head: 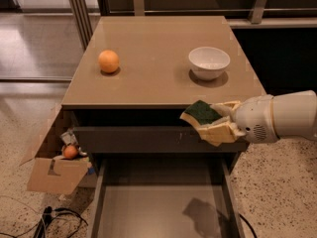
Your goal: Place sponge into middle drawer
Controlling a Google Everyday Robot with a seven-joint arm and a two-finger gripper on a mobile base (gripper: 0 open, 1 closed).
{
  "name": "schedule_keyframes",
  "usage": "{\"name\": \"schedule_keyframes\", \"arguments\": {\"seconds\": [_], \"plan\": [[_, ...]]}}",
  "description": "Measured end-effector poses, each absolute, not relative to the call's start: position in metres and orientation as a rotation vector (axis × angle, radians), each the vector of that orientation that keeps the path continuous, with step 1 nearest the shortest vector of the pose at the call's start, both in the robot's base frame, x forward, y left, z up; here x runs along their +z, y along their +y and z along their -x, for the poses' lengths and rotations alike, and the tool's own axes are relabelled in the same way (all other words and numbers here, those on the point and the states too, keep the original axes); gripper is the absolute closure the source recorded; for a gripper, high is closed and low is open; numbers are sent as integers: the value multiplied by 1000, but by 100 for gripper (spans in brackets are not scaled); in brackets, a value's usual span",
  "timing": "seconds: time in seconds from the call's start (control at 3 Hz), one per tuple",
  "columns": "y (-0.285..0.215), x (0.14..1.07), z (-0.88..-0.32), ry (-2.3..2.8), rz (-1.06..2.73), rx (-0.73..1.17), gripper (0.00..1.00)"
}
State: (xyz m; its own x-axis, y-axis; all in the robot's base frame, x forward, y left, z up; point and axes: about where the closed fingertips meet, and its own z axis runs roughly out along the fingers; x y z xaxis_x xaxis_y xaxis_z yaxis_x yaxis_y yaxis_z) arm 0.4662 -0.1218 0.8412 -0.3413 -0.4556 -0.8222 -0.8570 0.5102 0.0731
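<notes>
The sponge (200, 113), pale yellow foam with a dark green top, is held in my gripper (214, 123), whose padded fingers are shut on it. The gripper reaches in from the right on a white arm (282, 117). It hangs in the air just past the cabinet's front edge, in front of the upper drawer's grey panel (148, 139) and above the open middle drawer (163, 207). That drawer is pulled out below, with a plain grey floor showing the gripper's shadow.
An orange (108, 61) and a white bowl (209, 62) sit on the tan cabinet top (158, 43). A cardboard box (54, 170) with small items stands on the floor at the left, with cables (54, 217) beside it.
</notes>
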Motion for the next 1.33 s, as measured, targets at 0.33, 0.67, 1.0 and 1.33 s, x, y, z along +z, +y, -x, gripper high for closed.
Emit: {"name": "schedule_keyframes", "arguments": {"seconds": [0.33,0.67,1.0,1.33], "plan": [[-119,841,-467,1977,1077,661,100],[-107,838,-468,1973,1098,669,100],[-78,803,-468,1987,1134,739,100],[-63,718,-472,2054,1104,822,100]]}}
